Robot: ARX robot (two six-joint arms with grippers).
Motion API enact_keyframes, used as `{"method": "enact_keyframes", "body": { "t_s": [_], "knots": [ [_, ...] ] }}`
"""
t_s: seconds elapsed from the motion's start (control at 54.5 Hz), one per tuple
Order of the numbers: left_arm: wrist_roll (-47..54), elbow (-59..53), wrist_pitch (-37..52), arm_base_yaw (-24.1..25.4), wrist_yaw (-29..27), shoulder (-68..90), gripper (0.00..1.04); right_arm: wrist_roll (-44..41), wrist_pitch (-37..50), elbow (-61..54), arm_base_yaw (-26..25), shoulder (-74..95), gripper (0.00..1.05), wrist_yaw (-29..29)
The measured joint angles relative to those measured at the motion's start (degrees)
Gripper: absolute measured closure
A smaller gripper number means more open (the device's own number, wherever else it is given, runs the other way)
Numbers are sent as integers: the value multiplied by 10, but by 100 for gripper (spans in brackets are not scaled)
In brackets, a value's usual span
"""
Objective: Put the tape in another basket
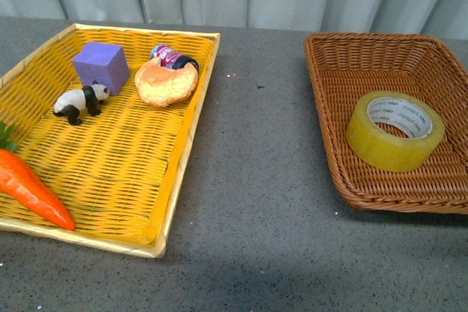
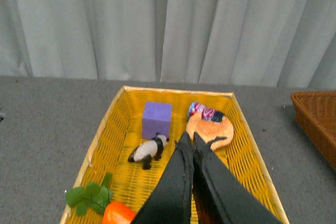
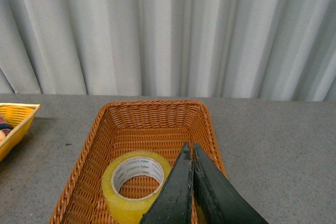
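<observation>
The grey surface (image 1: 248, 180) carries a yellow tray (image 1: 175, 180) and the brown wicker basket (image 1: 329, 71). The tape (image 1: 395, 131) lies flat inside the basket; its white core bears green print, too small to read. Left end effector (image 2: 190, 139) and right end effector (image 3: 189, 149): jaws pressed together, holding nothing.

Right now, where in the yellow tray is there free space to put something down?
The yellow tray is bare across its near middle, between the panda and the front rim, right of the carrot. The far end is crowded: purple cube, croissant, small can.
</observation>
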Motion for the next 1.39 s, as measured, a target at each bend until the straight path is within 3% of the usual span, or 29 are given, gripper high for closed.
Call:
{"method": "enact_keyframes", "body": {
  "t_s": [0.752,1.1,1.229,1.394],
  "knots": [
    [0,0,-186,0,0,-196,101,0,-242,-16,0,-270,104,0],
    [0,0,-242,0,0,-252,101,0,-324,-16,0,-354,104,0],
    [0,0,-339,0,0,-336,101,0,-344,-16,0,-374,104,0],
    [0,0,-344,0,0,-349,101,0,-368,-16,0,-398,104,0]
  ]
}}
